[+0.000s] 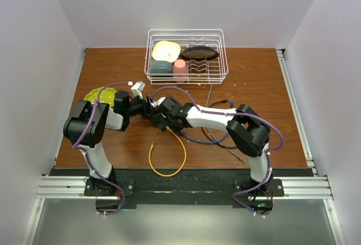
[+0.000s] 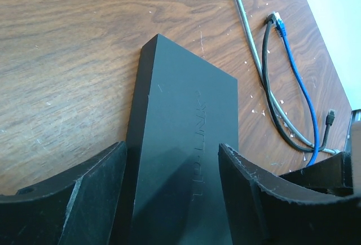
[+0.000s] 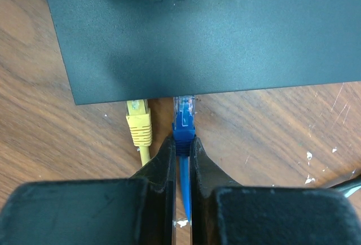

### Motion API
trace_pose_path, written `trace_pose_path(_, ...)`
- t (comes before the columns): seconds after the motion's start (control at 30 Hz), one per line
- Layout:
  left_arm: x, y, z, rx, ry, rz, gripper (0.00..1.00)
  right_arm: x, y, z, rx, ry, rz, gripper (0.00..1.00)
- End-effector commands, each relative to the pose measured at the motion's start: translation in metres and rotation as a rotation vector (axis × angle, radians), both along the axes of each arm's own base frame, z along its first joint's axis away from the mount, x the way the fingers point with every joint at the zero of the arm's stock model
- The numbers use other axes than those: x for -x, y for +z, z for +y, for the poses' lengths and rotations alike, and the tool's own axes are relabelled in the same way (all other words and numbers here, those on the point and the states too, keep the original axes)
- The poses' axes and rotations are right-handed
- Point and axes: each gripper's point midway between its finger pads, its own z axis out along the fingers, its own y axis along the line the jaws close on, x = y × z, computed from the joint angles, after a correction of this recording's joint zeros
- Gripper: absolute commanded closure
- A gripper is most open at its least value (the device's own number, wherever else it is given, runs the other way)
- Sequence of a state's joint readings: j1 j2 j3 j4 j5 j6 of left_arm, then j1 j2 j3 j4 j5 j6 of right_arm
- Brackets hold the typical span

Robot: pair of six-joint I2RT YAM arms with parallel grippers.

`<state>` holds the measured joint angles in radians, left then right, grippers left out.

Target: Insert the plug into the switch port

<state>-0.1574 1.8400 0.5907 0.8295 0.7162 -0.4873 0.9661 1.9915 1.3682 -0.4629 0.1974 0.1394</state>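
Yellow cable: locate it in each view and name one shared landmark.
Top external: yellow cable loops centre-left, near the arms' bases.
Left wrist: not in it.
Right wrist: yellow plug at the edge of the dark grey box, left of the blue plug.
Shared landmark: wooden table.

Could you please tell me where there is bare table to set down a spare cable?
Bare wood lies between the dish rack and the table's right edge, and left of the rack beyond the yellow-green disc. The middle is crowded: left tool and right tool at the switch, loose cables, yellow cable.
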Motion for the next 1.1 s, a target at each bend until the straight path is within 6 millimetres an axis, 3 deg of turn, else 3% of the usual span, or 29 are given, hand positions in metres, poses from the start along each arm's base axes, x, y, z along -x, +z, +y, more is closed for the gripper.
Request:
trace_pose_path(0.0, 0.002, 0.016, -0.002, 0.011, -0.013, -0.047, 0.31, 0.024, -0.013, -0.023, 0.109, 0.006, 0.092, 1.0)
trace_pose_path(0.23, 0.006, 0.019, -0.006, 0.025, -0.047, -0.056, 0.36, 0.025, -0.016, -0.022, 0.126, 0.011, 0.098, 1.0)
trace_pose_path(0.73, 0.008, 0.017, -0.009, 0.031, -0.078, -0.053, 0.45, 0.006, -0.015, -0.013, 0.13, -0.036, 0.033, 1.0)
trace_pose_path(1.07, 0.007, 0.013, -0.009, 0.031, -0.071, -0.042, 0.43, -0.001, 0.018, -0.013, 0.084, -0.052, -0.03, 1.0)
